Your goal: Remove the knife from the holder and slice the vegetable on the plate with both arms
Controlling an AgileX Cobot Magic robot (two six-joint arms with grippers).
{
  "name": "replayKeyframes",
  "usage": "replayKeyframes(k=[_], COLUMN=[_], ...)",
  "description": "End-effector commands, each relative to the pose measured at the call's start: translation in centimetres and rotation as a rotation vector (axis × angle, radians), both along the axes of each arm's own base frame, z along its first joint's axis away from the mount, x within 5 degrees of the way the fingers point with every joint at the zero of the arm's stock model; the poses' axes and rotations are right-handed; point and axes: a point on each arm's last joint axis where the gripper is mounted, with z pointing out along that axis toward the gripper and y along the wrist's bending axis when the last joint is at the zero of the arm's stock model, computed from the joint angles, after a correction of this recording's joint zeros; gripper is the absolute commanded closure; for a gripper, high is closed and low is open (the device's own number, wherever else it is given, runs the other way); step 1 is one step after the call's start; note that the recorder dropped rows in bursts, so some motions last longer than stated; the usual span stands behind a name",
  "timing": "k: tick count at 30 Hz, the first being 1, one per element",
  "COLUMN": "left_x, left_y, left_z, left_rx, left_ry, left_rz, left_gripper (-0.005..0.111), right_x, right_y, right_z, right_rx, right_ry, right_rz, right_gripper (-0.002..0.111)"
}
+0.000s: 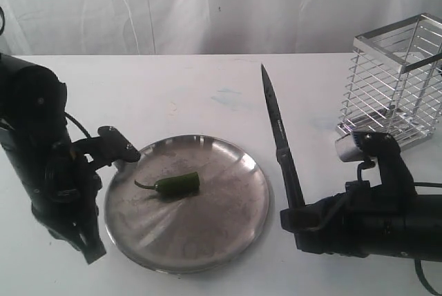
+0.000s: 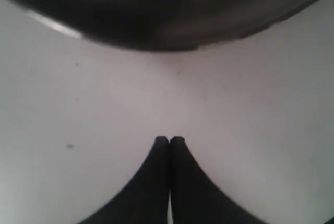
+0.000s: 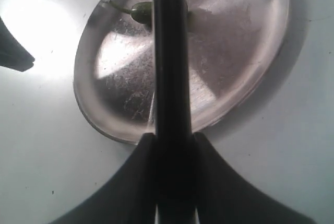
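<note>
Here, R claw (image 3: 173,138) clamped on knife (image 1: 280,141), L claw (image 2: 169,140) together, clear only in wrist view, chili (image 1: 178,184) on plate (image 1: 207,230)

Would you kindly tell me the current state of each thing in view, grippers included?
knife: out of the holder, held by its handle.
holder: upright on the table, without the knife.
vegetable: whole, uncut, lying on the plate.
plate: flat on the table.
left gripper: fingers shut, empty.
right gripper: fingers shut on the knife.
</note>
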Motion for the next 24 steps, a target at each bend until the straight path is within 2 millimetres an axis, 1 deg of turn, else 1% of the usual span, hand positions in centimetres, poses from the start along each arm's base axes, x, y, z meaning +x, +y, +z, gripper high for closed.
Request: replayKeyframes(k=[1,2,3,4,5,6,7,8,9,10,11,13,16,17,18,19,21,24], left_x=[1.0,1.7,2.0,2.9,3.3,4.3,5.3,5.9,6.8,7.3,7.8,8.2,8.9,9.3,9.4,9.8,10.0,10.2], left_y=[-1.1,-1.3,-1.4,-1.7,-1.8,-1.8,-1.4,-1.0,-0.3,0.4,1.3,2.2,2.2,1.7,1.4,0.7,0.0,-0.7], left_z=[0.3,0.4,0.5,0.8,1.1,1.8,2.4,2.9,3.6,3.9,4.2,4.2,3.9,3.3,2.9,2.0,1.2,0.8], left_rx=[-0.115,-0.147,-0.162,-0.206,-0.225,-0.241,-0.244,-0.253,-0.265,-0.270,-0.282,-0.310,-0.348,-0.387,-0.412,-0.469,-0.523,-0.593], left_ry=[-0.101,-0.177,-0.213,-0.298,-0.337,-0.379,-0.390,-0.397,-0.409,-0.420,-0.425,-0.427,-0.445,-0.436,-0.420,-0.386,-0.354,-0.339], left_rz=[0.043,0.056,0.063,0.114,0.133,0.157,0.183,0.218,0.275,0.316,0.368,0.433,0.461,0.461,0.450,0.427,0.404,0.356], left_gripper=[0.107,0.107,0.107,0.107,0.107,0.107,0.107,0.107,0.107,0.107,0.107,0.107,0.107,0.107,0.107,0.107,0.107,0.107], right_x=[0.1,0.7,1.0,1.7,1.9,2.6,3.1,3.3,3.9,4.4,5.4,6.1,6.6,6.7,6.7,6.4,6.3,6.6], right_y=[0.6,1.1,1.4,2.5,3.1,4.6,6.3,7.2,8.3,8.6,8.5,8.8,9.4,9.9,10.3,10.9,11.3,11.7], right_z=[0.8,1.6,2.0,2.8,3.0,3.9,4.6,4.9,4.5,4.2,3.7,3.3,3.8,4.1,3.9,3.3,2.5,1.0], right_rx=[0.079,0.116,0.103,0.023,-0.038,-0.111,-0.148,-0.190,-0.315,-0.396,-0.547,-0.626,-0.597,-0.554,-0.536,-0.515,-0.512,-0.517], right_ry=[0.011,0.072,0.079,0.086,0.075,0.075,0.113,0.132,0.174,0.205,0.259,0.315,0.322,0.334,0.355,0.409,0.470,0.499], right_rz=[0.025,-0.019,-0.023,-0.031,-0.022,-0.027,-0.034,-0.017,-0.003,-0.019,-0.059,-0.059,-0.055,-0.052,-0.031,0.022,0.062,0.053], right_gripper=[0.108,0.108,0.108,0.108,0.108,0.108,0.108,0.108,0.108,0.108,0.108,0.108,0.108,0.108,0.108,0.108,0.108,0.108])
